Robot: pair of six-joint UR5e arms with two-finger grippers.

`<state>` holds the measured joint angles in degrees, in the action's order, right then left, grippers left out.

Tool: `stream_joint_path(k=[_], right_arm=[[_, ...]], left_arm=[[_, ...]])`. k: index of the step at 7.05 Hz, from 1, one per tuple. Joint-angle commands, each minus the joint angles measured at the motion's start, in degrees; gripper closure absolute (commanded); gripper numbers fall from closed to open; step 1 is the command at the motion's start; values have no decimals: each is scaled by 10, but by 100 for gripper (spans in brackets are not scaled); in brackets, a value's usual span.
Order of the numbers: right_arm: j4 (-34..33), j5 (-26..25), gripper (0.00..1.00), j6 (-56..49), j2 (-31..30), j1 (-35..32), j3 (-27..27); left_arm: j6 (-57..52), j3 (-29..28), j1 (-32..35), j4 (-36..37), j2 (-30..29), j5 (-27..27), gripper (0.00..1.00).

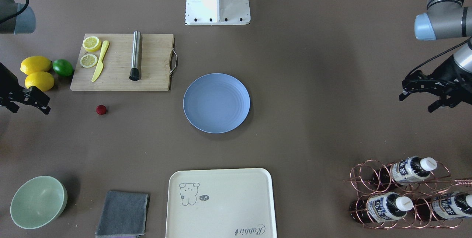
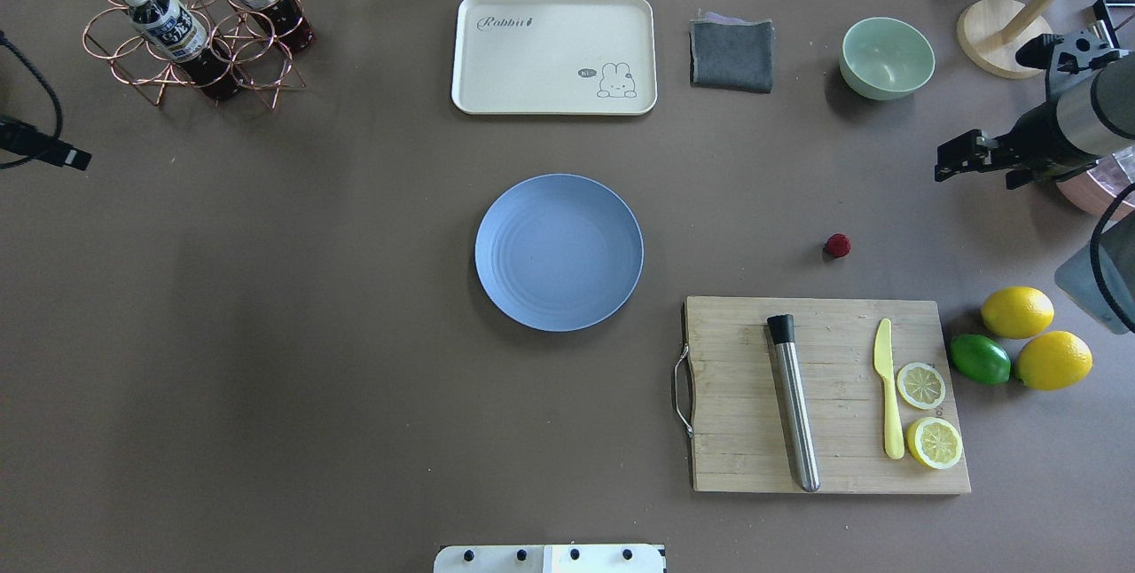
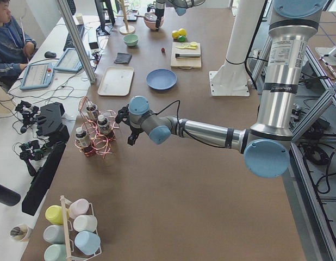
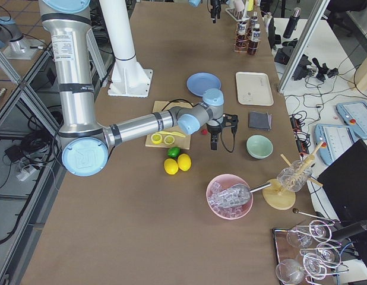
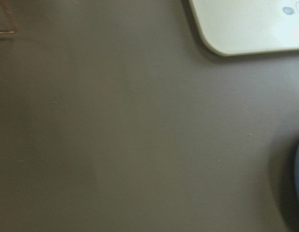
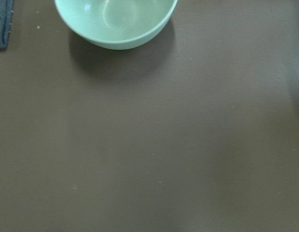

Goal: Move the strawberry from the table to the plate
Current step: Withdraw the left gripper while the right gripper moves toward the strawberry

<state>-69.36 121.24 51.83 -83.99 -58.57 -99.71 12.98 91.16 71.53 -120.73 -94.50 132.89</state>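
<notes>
The strawberry (image 1: 101, 109) is a small dark-red berry lying alone on the brown table (image 1: 313, 83), just in front of the cutting board. The light-blue plate (image 1: 216, 102) sits bare at the table's centre, well apart from the berry (image 2: 837, 245). My right gripper (image 1: 47, 106) hovers open and holds nothing, out beyond the strawberry near the lemons. At the opposite end of the table my left gripper (image 1: 416, 104) is also open, with nothing between its fingers. Neither wrist view shows the strawberry.
A wooden cutting board (image 2: 833, 467) carries lemon slices, a yellow knife and a steel muddler. Two lemons (image 2: 1017, 311) and a lime (image 2: 980, 358) lie beside it. A pale-green bowl (image 2: 887, 57), grey cloth (image 2: 731, 52), cream tray (image 2: 554, 54) and copper bottle rack (image 2: 191, 41) line the far edge.
</notes>
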Motion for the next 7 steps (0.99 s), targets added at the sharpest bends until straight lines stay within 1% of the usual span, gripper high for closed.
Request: stream_joint_path(k=[1, 2, 3, 4, 5, 7], right_arm=[[-2, -29, 0, 55, 45, 51, 0], [-2, -41, 0, 71, 49, 70, 0], [-3, -49, 0, 76, 49, 80, 0], [-7, -61, 0, 76, 63, 92, 3], [-6, -104, 0, 87, 69, 127, 13], [-2, -110, 1, 110, 58, 145, 9]], left_arm=[[-261, 1, 132, 173, 12, 4, 2], [-335, 0, 186, 249, 12, 3, 2], [-371, -3, 193, 265, 13, -6, 2], [-374, -18, 192, 263, 32, -3, 2], [-376, -14, 193, 257, 34, 3, 2], [-377, -8, 194, 256, 41, 3, 2]])
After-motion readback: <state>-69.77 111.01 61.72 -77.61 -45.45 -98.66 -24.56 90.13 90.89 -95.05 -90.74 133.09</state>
